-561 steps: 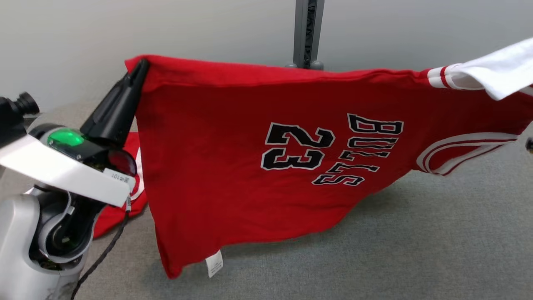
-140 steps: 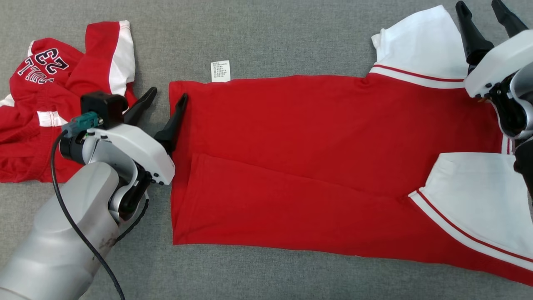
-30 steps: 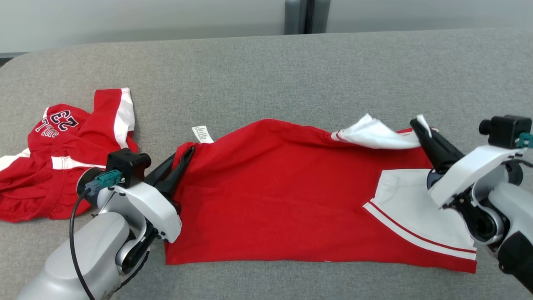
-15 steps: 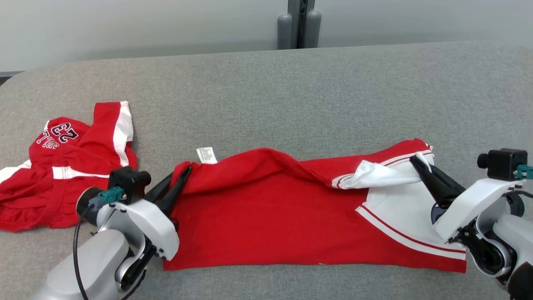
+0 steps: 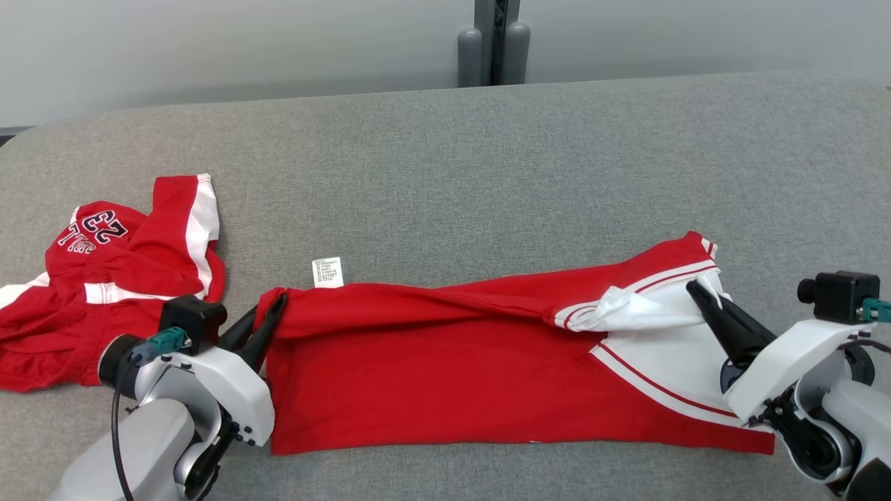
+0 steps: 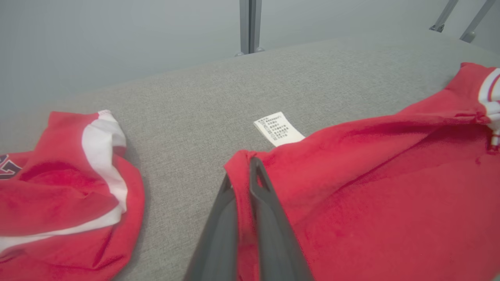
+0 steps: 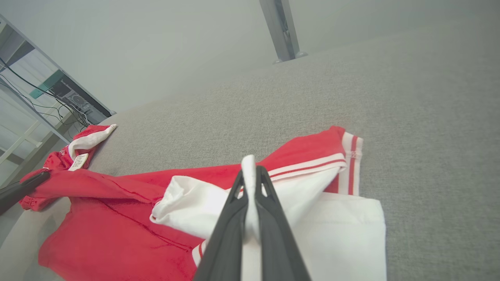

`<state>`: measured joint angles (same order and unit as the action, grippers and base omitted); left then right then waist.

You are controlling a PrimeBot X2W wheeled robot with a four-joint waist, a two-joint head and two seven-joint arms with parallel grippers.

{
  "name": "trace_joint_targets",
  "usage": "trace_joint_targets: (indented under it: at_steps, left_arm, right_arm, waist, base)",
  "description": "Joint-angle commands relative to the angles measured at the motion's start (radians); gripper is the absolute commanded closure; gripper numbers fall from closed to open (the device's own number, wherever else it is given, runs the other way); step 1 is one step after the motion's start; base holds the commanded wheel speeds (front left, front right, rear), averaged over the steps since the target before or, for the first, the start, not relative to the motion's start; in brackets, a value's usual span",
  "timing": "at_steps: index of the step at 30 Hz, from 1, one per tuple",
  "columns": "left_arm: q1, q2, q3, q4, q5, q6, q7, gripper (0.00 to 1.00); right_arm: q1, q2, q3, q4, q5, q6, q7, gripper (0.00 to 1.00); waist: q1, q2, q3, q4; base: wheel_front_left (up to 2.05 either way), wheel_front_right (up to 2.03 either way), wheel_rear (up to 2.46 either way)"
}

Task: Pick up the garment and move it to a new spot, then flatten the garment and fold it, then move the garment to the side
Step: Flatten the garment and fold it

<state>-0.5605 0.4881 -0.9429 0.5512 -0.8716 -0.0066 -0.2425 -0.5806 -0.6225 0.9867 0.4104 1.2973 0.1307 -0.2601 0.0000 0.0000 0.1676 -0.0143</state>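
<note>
- Well to the left of the small white care label point(image 5: 328, 271), a crumpled red-and-white garment printed with 23 point(image 5: 104, 292) lies untouched on the grey fabric-covered table point(image 5: 445, 160)
- Just below and left of the label, the left gripper point(image 5: 276, 304) has its fingers clenched on the hem corner of the red short-sleeved jersey with white sleeves point(image 5: 431, 376)
- From the label rightward, the jersey lies stretched along the table's near side, its far edge lifted and rolling over
- Far right of the label, the right gripper point(image 5: 692, 287) is pinched tight on a bunched white sleeve point(image 5: 626, 309)
- To my eye the moving and flattening are done and a lengthwise fold is mid-way; finishing it, any further folds and the shift aside remain
</note>
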Motion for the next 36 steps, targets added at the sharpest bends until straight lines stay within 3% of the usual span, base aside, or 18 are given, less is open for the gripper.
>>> trace_joint_targets:
  at_steps: [1, 21, 22, 23, 25, 27, 28, 31, 34, 36]
  left_arm:
    - [0.012, -0.001, -0.002, 0.003, 0.006, 0.000, -0.005, 1.00]
    - [0.036, -0.040, -0.039, 0.068, 0.007, -0.019, -0.008, 1.00]
    - [0.037, -0.041, -0.039, 0.070, 0.007, -0.019, -0.009, 0.94]
    - [0.040, -0.040, -0.039, 0.071, 0.007, -0.020, -0.010, 0.80]
    - [0.046, -0.036, -0.037, 0.073, 0.006, -0.021, -0.012, 0.66]
    - [0.051, -0.037, -0.033, 0.070, 0.004, -0.020, -0.012, 0.43]
    - [0.055, -0.039, -0.032, 0.067, 0.002, -0.018, -0.014, 0.36]
    - [0.071, -0.040, -0.028, 0.059, -0.002, -0.011, -0.015, 0.02]
    - [0.081, -0.041, -0.023, 0.055, -0.012, -0.002, -0.015, 0.00]
    - [0.087, -0.043, -0.021, 0.054, -0.017, -0.001, -0.015, 0.00]
  right_arm:
    - [0.022, 0.003, -0.001, 0.008, -0.006, 0.000, -0.007, 1.00]
    - [0.077, 0.012, 0.022, 0.018, 0.046, 0.000, -0.007, 1.00]
    - [0.078, 0.014, 0.024, 0.022, 0.046, 0.000, -0.007, 1.00]
    - [0.080, 0.016, 0.026, 0.025, 0.047, 0.000, -0.007, 1.00]
    - [0.084, 0.016, 0.029, 0.031, 0.051, 0.000, -0.007, 1.00]
    - [0.091, 0.018, 0.029, 0.036, 0.054, 0.000, -0.007, 1.00]
    - [0.095, 0.018, 0.028, 0.038, 0.057, 0.000, -0.007, 1.00]
    - [0.107, 0.015, 0.016, 0.039, 0.066, 0.000, -0.007, 1.00]
    - [0.122, 0.014, 0.001, 0.039, 0.068, 0.000, -0.007, 1.00]
    - [0.133, 0.015, -0.007, 0.038, 0.068, 0.000, -0.007, 0.91]
  waist:
    - [0.0000, 0.0000, -0.003, 0.002]
    - [0.0000, 0.0000, -0.009, -0.003]
    - [0.0000, 0.0000, -0.010, -0.002]
    - [0.0000, 0.0000, -0.011, -0.002]
    - [0.0000, 0.0000, -0.012, 0.001]
    - [0.0000, 0.0000, -0.015, 0.005]
    - [0.0000, 0.0000, -0.016, 0.008]
    - [0.0000, 0.0000, -0.022, 0.015]
    - [0.0000, 0.0000, -0.029, 0.024]
    - [0.0000, 0.0000, -0.033, 0.028]
  base:
    - [0.00, 0.00, 0.00]
    - [0.00, 0.00, 0.00]
    - [0.00, 0.00, 0.00]
    - [0.00, 0.00, 0.00]
    - [0.00, 0.00, 0.00]
    - [0.00, 0.00, 0.00]
    - [0.00, 0.00, 0.00]
    - [0.00, 0.00, 0.00]
    - [0.00, 0.00, 0.00]
    - [0.00, 0.00, 0.00]
